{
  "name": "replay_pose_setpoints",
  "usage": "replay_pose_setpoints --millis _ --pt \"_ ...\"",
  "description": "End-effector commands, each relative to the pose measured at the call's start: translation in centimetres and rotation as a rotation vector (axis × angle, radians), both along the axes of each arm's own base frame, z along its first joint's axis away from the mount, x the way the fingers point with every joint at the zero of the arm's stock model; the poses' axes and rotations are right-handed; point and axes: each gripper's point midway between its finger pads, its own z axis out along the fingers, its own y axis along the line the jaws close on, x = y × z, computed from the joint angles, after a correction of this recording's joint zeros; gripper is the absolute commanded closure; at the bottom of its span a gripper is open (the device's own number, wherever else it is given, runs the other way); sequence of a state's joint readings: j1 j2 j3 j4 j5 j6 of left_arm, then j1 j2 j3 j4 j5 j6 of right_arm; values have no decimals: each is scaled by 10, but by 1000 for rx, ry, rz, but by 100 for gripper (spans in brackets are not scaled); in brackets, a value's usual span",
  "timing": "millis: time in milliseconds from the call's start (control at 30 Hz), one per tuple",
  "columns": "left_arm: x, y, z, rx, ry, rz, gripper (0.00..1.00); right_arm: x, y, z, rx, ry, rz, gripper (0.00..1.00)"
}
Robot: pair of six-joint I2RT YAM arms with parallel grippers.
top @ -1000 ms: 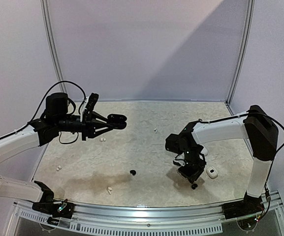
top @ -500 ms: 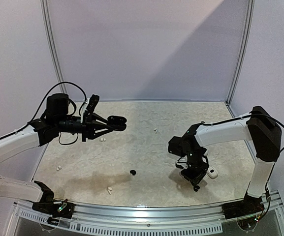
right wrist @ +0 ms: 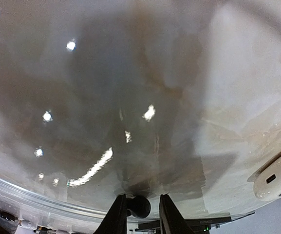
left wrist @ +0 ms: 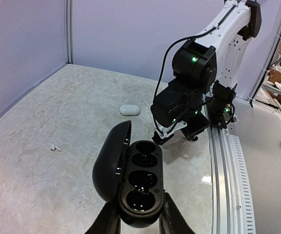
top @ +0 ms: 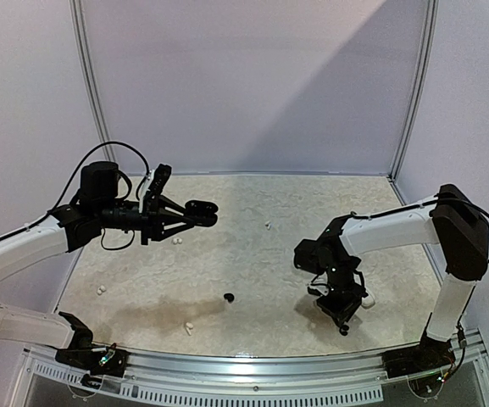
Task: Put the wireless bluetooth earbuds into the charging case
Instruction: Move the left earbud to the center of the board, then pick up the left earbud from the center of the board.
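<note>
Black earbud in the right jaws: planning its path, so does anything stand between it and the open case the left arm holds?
Nothing visible does. Only air over the table separates the black earbud from the open black case, whose wells look empty. A loose black bud lies flat on the table, below that path.

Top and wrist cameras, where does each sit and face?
Top: above and behind, looking down at the table; left arm and right arm show.
Left wrist: faces the right arm; left end effector holds open case.
Right wrist: faces down; right end effector is open around black bud.
Wrist views show different white cases.
</note>
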State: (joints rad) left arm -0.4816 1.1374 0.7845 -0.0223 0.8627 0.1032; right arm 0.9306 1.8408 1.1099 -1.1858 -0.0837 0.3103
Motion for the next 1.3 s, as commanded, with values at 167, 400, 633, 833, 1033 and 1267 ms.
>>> replay_pose_setpoints --millis 167,400,633,833,1033,1267 --pt "-5 -2 -2 10 -6 -17 100 -9 -1 6 14 22 9 72" --pt "-6 -3 -1 11 -9 -19 100 13 18 27 44 -71 -5 68" --pt "-7 -1 -4 16 -11 -16 100 -9 1 35 -5 -89 -149 56" --pt "-8 -1 -5 10 -14 -18 100 -18 5 21 26 -111 -321 46" --pt "-9 -1 -3 8 -18 -19 100 -21 -1 1 -33 -125 -436 48" --pt "-10 1 -3 11 -21 -15 100 -20 -2 -12 -43 -151 -518 55"
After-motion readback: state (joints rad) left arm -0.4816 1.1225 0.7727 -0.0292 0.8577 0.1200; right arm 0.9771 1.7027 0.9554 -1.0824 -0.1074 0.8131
